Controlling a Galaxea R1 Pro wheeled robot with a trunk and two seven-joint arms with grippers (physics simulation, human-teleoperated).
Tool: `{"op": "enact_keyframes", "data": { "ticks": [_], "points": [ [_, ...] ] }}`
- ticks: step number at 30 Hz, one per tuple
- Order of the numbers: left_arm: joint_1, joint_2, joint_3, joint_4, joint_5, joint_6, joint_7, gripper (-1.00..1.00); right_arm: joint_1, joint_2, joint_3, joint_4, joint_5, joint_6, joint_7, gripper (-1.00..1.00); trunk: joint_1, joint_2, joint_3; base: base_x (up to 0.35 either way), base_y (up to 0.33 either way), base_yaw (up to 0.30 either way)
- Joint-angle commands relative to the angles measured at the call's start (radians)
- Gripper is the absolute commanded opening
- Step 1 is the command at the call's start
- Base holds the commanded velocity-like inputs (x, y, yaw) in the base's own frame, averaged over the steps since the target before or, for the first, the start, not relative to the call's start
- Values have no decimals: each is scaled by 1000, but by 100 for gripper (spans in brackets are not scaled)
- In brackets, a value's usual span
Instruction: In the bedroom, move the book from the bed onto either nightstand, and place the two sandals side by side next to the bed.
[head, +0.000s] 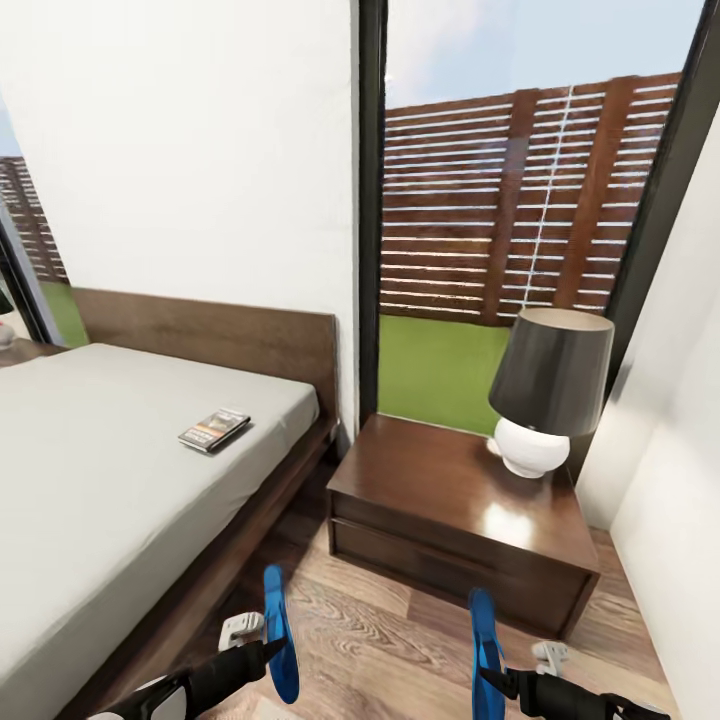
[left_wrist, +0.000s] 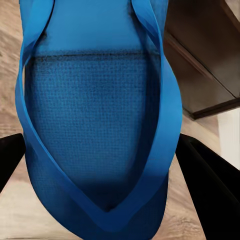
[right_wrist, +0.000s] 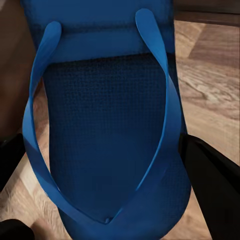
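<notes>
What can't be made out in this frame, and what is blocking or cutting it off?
- Head view: the small paperback book on the off-white bed is too small to read its cover.
- Head view: the second nightstand past the bed is cut off by the picture's left edge.
- Left wrist view: the bright blue sandal covers the floor beneath.
- Right wrist view: the other blue sandal hides the fingertips' grip, so contact is unclear.

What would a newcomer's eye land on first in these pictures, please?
Two bright blue sandals, one held by the left gripper near the bed frame, the other by the right gripper before the nightstand. Next, the dark-shaded lamp on that nightstand, and the small book lying on the mattress near the headboard.
</notes>
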Motion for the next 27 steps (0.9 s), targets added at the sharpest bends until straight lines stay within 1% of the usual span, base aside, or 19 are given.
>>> {"op": "enact_keyframes", "data": {
  "ticks": [1,8,14,27],
  "points": [
    [-1,0,9,2,-6,-4,-3,-100,0,0,-9,0,10,-6,2,-100,0,0,-1,0,0,288],
    [-1,0,9,2,-5,-4,-2,-100,0,0,-9,1,10,-6,2,-100,0,0,-1,-7,0,288],
    [-1,0,9,2,-5,-4,-2,-100,0,0,-9,0,10,-6,2,-100,0,0,-1,-192,0,288],
    [-1,0,9,2,-5,-4,-2,-100,0,0,-9,0,10,-6,2,-100,0,0,-1,-9,0,288]
  ]
}}
